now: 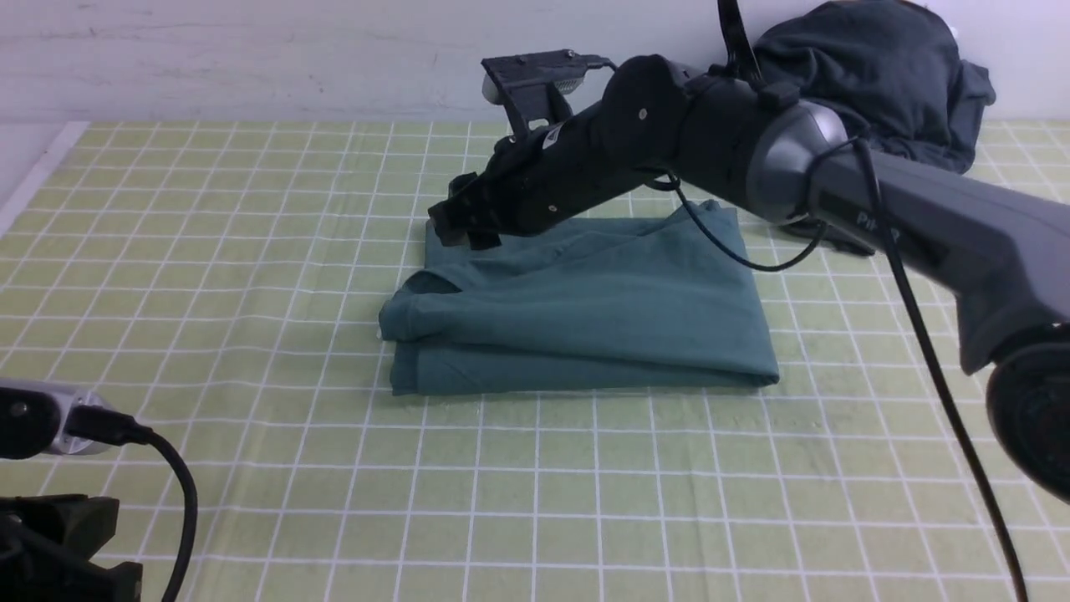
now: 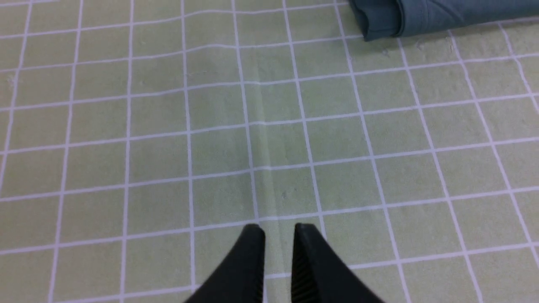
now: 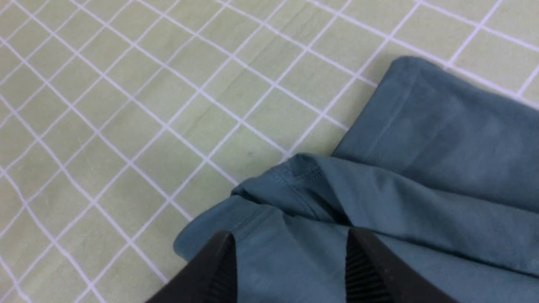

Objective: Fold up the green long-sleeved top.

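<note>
The green long-sleeved top (image 1: 585, 309) lies folded into a thick rectangle in the middle of the gridded mat. Its logo and neck label are hidden. My right gripper (image 1: 464, 226) reaches in from the right and hovers at the top's far left corner. In the right wrist view, my right gripper (image 3: 290, 252) is open over the ribbed neckline fold (image 3: 294, 181), with cloth under the gap. My left gripper (image 2: 278, 229) is nearly shut and empty, high over bare mat. One corner of the top (image 2: 421, 17) shows far from it.
A pile of dark charcoal garments (image 1: 878, 75) sits at the back right against the wall. The yellow-green gridded mat (image 1: 251, 251) covers the table, and its left edge (image 1: 33, 176) shows. My left arm's wrist camera and cable (image 1: 84, 426) sit at the near left.
</note>
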Controlling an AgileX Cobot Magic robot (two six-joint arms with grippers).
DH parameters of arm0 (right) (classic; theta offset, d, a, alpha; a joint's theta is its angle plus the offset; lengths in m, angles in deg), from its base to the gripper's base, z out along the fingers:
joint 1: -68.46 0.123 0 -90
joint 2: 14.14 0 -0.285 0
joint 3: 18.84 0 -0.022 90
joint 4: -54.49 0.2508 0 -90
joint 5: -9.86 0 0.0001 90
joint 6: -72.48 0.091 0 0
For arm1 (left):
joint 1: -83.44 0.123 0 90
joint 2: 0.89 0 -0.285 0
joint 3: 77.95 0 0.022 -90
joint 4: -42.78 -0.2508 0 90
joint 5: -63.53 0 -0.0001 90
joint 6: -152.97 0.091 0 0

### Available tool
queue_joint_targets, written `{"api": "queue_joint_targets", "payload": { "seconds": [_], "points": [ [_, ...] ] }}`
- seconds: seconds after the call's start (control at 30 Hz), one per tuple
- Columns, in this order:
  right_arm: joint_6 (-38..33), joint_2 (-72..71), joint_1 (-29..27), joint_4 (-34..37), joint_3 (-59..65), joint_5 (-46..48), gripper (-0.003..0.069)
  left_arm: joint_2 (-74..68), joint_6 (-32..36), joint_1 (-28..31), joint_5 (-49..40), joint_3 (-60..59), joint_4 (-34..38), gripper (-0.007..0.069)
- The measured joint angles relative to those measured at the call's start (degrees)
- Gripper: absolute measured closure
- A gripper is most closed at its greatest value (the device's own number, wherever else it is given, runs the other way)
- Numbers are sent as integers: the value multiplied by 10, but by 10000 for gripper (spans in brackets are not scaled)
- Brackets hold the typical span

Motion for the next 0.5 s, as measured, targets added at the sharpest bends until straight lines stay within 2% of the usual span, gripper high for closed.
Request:
{"api": "queue_joint_targets", "payload": {
  "seconds": [0.17, 0.23, 0.33, 0.47, 0.5],
  "points": [
    [0, 36, 7, 34, -1, 7, 423, 0, 0, 0, 11, 0, 0, 535],
    [0, 66, 20, 66, -1, 0, 503, 0, 0, 0, 16, 0, 0, 535],
    [-13, 93, 36, 106, -1, -18, 582, 0, 0, 0, 16, 0, 0, 535],
    [-43, 98, 39, 149, 0, -34, 631, 0, 0, 0, 16, 0, 0, 535],
    [-68, 86, 37, 165, 0, -37, 643, 0, 0, 0, 16, 0, 0, 535]
  ]
}}
